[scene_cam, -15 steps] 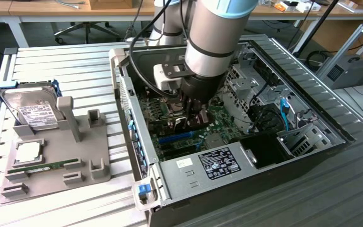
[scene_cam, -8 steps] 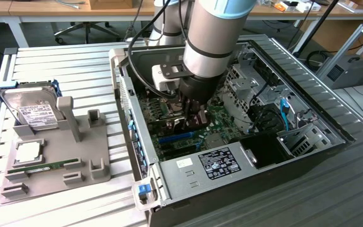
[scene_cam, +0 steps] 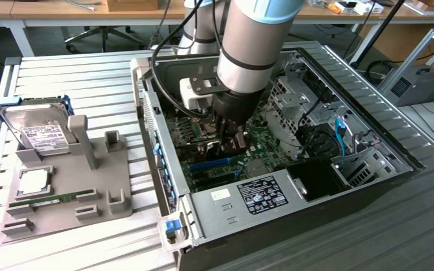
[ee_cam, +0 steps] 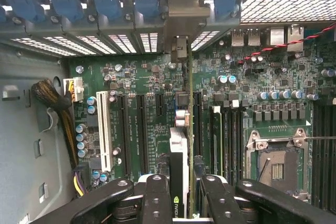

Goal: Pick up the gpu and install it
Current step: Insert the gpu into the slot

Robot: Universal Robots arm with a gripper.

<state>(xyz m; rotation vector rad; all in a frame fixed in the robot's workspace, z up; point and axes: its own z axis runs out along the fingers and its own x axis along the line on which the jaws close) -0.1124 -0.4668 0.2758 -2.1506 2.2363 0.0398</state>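
The gripper (ee_cam: 184, 196) pinches the gpu (ee_cam: 179, 148) edge-on, the card's long axis running straight ahead from it, close over the motherboard (ee_cam: 131, 77) slots directly below.

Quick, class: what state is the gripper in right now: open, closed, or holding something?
Gripper: closed on the gpu, held edge-on over the motherboard.

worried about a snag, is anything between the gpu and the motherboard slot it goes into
Nothing visible does. The claw holds the gpu edge-on directly over the slots of the motherboard, with no cable or part across them; the cable bundle lies apart, beside the case wall.
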